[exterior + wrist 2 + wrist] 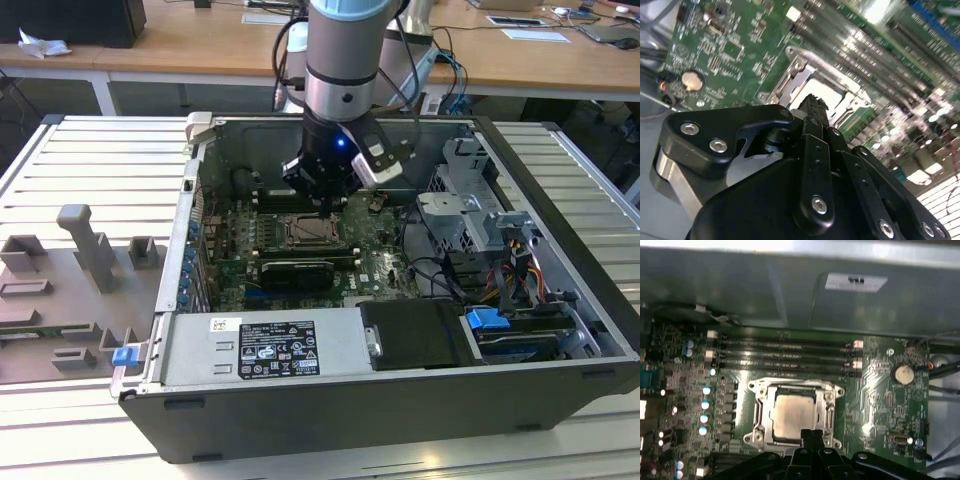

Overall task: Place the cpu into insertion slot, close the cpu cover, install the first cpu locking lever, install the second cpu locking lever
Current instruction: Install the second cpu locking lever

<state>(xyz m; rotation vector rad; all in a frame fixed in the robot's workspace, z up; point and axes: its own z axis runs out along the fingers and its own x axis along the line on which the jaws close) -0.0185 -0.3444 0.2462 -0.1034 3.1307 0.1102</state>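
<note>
The gripper [812, 436] hangs directly above the slot [796, 412], its fingertips pointing straight down. Its jaws are closed and grip nothing. The cpu [794, 413] lies flat in the slot, with the cover [827, 412] down around it.

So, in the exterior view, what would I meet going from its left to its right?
Grey fixture tray → small blue clip → computer case's left wall → cpu cover over the socket → grey drive cage → blue connector.
</note>
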